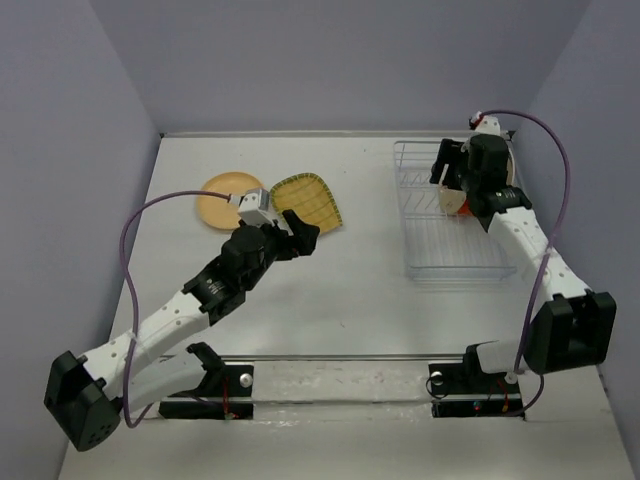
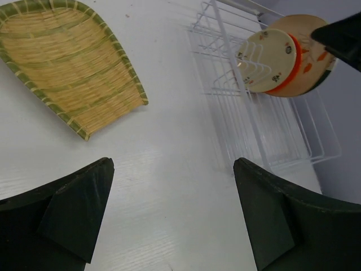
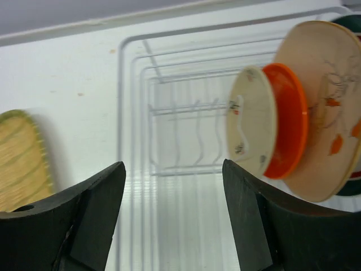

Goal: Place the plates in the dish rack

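Dish rack (image 1: 452, 225), far right corner: small beige plate (image 3: 250, 120), orange-red plate (image 3: 290, 127), larger peach plate (image 3: 330, 107) upright. Far left: woven yellow-green plate (image 1: 308, 201), peach plate (image 1: 222, 199) flat. Left gripper (image 1: 300, 232) and right gripper (image 3: 172, 217): jaws wide apart, empty.

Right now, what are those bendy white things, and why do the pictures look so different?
They are two robot arms with pinching grippers. One picture looks down from above. The other two come from small cameras on the wrists, so the dark shapes at the bottom are fingers. The left gripper is open and holds nothing, beside a yellow-green woven plate on the white table. A peach plate lies there too. The right gripper is open over the wire dish rack, where a speckled beige plate, an orange-red plate and others stand upright.
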Controlling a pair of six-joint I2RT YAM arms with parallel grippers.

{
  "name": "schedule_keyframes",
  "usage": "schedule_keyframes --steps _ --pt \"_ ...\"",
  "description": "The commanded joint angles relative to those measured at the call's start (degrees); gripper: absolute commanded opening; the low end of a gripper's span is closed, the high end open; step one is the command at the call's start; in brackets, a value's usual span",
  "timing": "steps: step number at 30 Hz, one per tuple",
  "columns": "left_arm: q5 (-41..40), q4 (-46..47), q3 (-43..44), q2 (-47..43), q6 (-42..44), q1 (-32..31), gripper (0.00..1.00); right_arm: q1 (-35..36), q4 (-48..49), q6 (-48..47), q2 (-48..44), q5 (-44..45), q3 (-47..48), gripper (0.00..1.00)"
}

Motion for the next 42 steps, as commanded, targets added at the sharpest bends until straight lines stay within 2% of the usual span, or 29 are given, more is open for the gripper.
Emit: schedule_keyframes --steps 1,3,5,7,9,13,18,26,27,29,31,32,33,36,38,39,40,41,42 --pt "-4.3 11.1 -0.1 6.5 -4.8 4.4 0.99 1.7 8.6 8.1 -7.5 -19.3 -6.9 0.75" --pt "1.2 14.5 -3.5 8.4 -9.7 12.2 0.99 2.2 11.4 10.0 -9.3 -24.9 -11.2 0.75" --pt "7.1 19.5 -6.4 11.7 -17.0 18.9 0.99 4.8 14.4 12.1 -11.2 -26.7 -13.4 0.75" --pt "6.8 22.0 -9.5 14.1 -19.6 25.6 0.99 6.8 15.4 12.5 -12.2 -28.2 -16.0 0.75" --pt "3.2 22.5 -10.8 15.0 -21.2 29.1 0.99 9.8 17.4 12.8 -12.9 -28.4 -17.2 0.75" --pt "-1.6 23.3 -11.3 18.6 -22.9 33.2 0.99 14.0 20.7 14.0 -12.9 -29.9 -20.3 0.75" --pt "-0.5 24.9 -8.7 26.4 -24.5 40.2 0.97 17.8 22.9 15.1 -12.0 -30.2 -22.4 0.75" --pt "-4.1 23.4 -1.9 39.7 -22.1 42.0 0.87 19.1 22.4 14.1 -13.8 -30.8 -23.8 0.75" --pt "-4.4 23.3 -0.4 40.5 -21.8 42.1 0.82 19.1 22.2 14.0 -14.1 -30.6 -23.8 0.75" --pt "-5.4 22.3 1.3 42.9 -21.3 42.2 0.80 19.1 21.8 13.9 -14.8 -30.7 -24.0 0.75" --pt "-6.0 21.1 3.5 44.9 -20.6 42.3 0.70 19.1 21.6 13.9 -15.0 -31.1 -24.0 0.75" --pt "-6.3 21.0 4.2 45.5 -20.3 42.4 0.64 19.1 21.4 13.7 -15.1 -31.1 -24.0 0.75" --pt "-6.5 20.8 4.9 46.0 -20.1 42.4 0.53 19.1 21.1 13.6 -15.2 -31.0 -24.0 0.75" --pt "-6.9 20.6 5.1 47.6 -19.4 42.8 0.37 19.1 20.1 12.8 -15.5 -30.5 -23.4 0.75" --pt "-6.2 20.6 4.9 47.5 -19.8 43.2 0.32 19.1 19.1 12.1 -15.7 -29.4 -22.9 0.75" --pt "-6.3 20.6 4.8 47.3 -19.6 43.2 0.22 19.1 18.8 11.9 -15.9 -29.1 -22.5 0.75" --pt "-6.3 20.5 4.7 47.1 -19.2 43.2 0.17 19.1 18.8 11.8 -15.9 -28.8 -22.3 0.75" --pt "-6.3 20.5 4.4 46.7 -18.5 45.2 0.06 19.1 18.7 11.6 -15.9 -28.5 -21.9 0.75" --pt "-5.9 20.5 4.4 46.2 -18.5 45.8 0.05 19.1 18.7 11.5 -15.9 -28.5 -21.9 0.75"
